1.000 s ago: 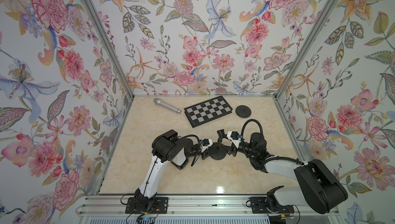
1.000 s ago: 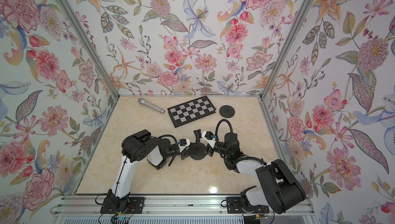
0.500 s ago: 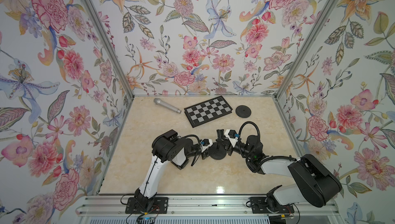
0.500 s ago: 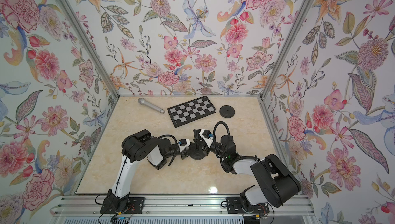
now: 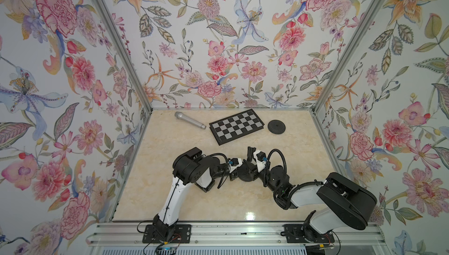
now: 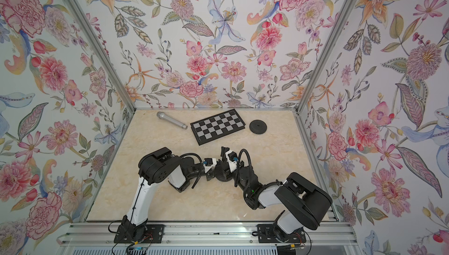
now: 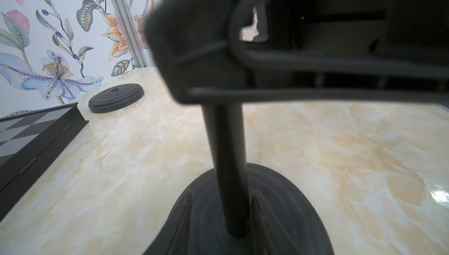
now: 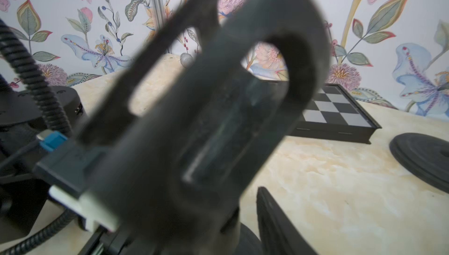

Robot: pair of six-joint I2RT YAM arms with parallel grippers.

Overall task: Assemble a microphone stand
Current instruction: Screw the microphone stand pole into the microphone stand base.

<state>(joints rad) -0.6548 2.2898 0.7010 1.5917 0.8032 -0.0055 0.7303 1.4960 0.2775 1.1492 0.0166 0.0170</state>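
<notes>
The left arm has not moved since a second ago. The left hand [image 5: 237,172] sits low at the stand's round foot [image 7: 279,217], in the middle of the desk [image 5: 170,168]. Its fingers look close together, but I cannot tell if they squeeze anything. Right by this hand the pole [image 7: 228,156] stands up from the middle of the foot. The right hand [image 5: 251,160] is up by the top end of the pole. Its wrist has swung closer to the left hand than it was before. I cannot tell how wide its fingers are, because the slotted microphone holder at the top of the pole blocks the right wrist view.

Far past both hands, by the back wall, three things lie where they were. The microphone [image 5: 189,120] is out beyond the left hand. The checkered board [image 5: 237,127] is straight ahead of the hands. A spare disc [image 5: 276,127] is beyond the right hand. A strip of bare desk lies between the hands and that row. Bare desk also runs from each hand out to the side wall nearest it. Behind the hands, the arms reach back to the metal rail [image 5: 230,234].
</notes>
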